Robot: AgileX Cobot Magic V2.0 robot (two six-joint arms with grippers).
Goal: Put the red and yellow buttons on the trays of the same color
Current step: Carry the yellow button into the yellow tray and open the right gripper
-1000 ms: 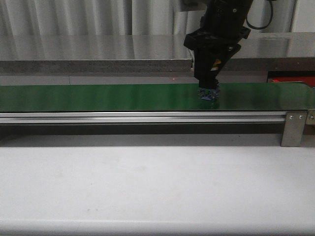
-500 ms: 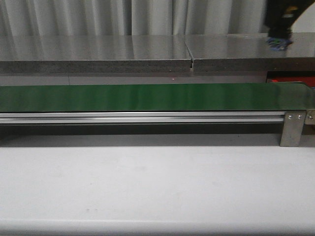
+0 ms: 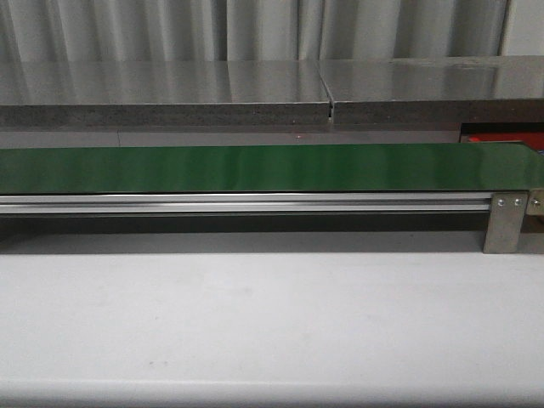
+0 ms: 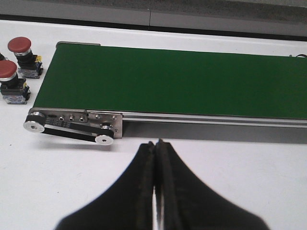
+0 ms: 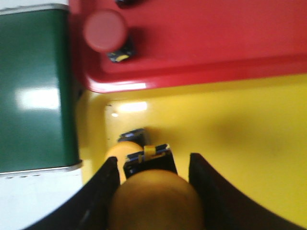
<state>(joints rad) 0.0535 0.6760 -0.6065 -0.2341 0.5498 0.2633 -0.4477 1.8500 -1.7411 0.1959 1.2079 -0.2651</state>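
Observation:
My right gripper [image 5: 153, 160] is shut on a yellow button [image 5: 156, 201] with a dark base, held just above the yellow tray [image 5: 240, 129]. Another yellow button [image 5: 120, 147] lies in that tray beyond the fingers. The red tray [image 5: 216, 38] adjoins it and holds a red button [image 5: 104, 29]. In the left wrist view my left gripper [image 4: 156, 143] is shut on nothing, over the white table in front of the belt. Two red buttons [image 4: 20, 45] [image 4: 7, 71] stand on the table beside the belt's end. Neither gripper shows in the front view.
The green conveyor belt [image 3: 255, 167] runs across the table [image 3: 272, 323] on an aluminium frame. Its roller end and drive belt [image 4: 67, 125] lie near the left gripper. A sliver of the red tray [image 3: 501, 138] shows at the belt's right end. The belt's other end [image 5: 33, 91] borders both trays.
The right gripper lifted a button off the middle of the belt, swung up and to the right, and left the front view. The belt is bare now.

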